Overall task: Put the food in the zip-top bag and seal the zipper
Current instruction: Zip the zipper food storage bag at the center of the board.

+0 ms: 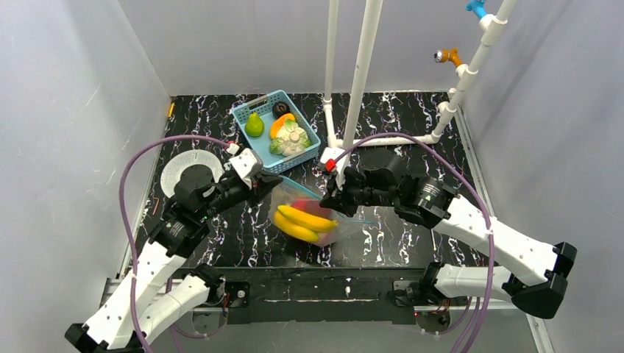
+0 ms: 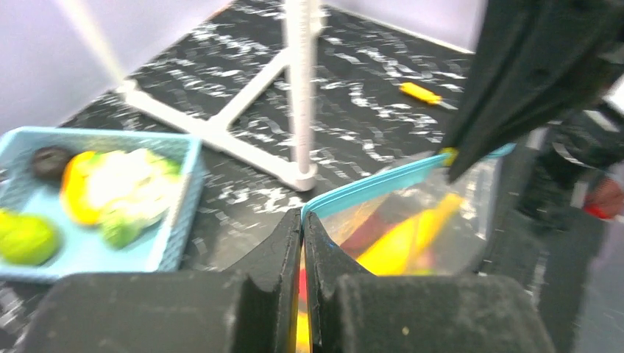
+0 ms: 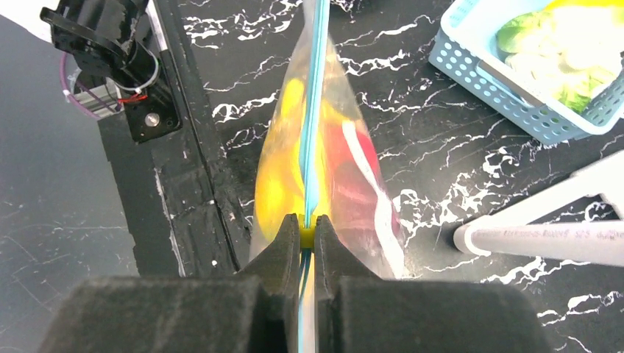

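Observation:
The clear zip-top bag (image 1: 335,224) hangs between my two grippers over the middle of the table. Inside it are two yellow bananas (image 1: 302,220) and a red apple (image 3: 357,180). My left gripper (image 1: 274,187) is shut on the bag's left corner, at the end of the teal zipper (image 2: 375,185). My right gripper (image 1: 329,200) is shut on the zipper's small yellow slider (image 3: 309,234), partway along the strip (image 3: 314,110). In the left wrist view my left gripper (image 2: 303,220) pinches the bag edge, and the right gripper's fingertips (image 2: 460,151) hold the slider further along.
A light-blue mesh basket (image 1: 250,112) at the back holds a green pear (image 1: 254,125), a cabbage (image 1: 289,138) and other toy produce. A white PVC pipe frame (image 1: 360,81) stands behind the bag. A white round disc (image 1: 176,168) lies at the left.

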`<move>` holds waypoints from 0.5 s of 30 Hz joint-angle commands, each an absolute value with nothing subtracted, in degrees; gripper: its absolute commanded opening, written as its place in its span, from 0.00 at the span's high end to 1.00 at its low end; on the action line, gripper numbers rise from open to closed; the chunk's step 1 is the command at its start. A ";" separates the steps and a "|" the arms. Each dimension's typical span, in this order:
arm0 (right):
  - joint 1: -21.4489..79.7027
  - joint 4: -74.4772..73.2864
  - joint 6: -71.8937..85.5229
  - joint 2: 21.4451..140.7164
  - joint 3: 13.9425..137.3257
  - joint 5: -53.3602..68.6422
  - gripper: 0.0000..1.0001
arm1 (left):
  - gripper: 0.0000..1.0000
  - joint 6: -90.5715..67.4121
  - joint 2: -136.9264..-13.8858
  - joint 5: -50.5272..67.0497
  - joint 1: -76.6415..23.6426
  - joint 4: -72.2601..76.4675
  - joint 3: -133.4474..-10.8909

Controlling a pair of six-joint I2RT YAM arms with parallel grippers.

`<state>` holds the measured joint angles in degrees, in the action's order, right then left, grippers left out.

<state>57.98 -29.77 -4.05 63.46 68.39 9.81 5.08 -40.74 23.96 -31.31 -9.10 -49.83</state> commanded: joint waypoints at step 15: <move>57.13 -33.10 -0.77 57.00 60.37 9.23 0.99 | 1.00 11.95 -28.68 -21.65 -29.55 -8.35 -43.73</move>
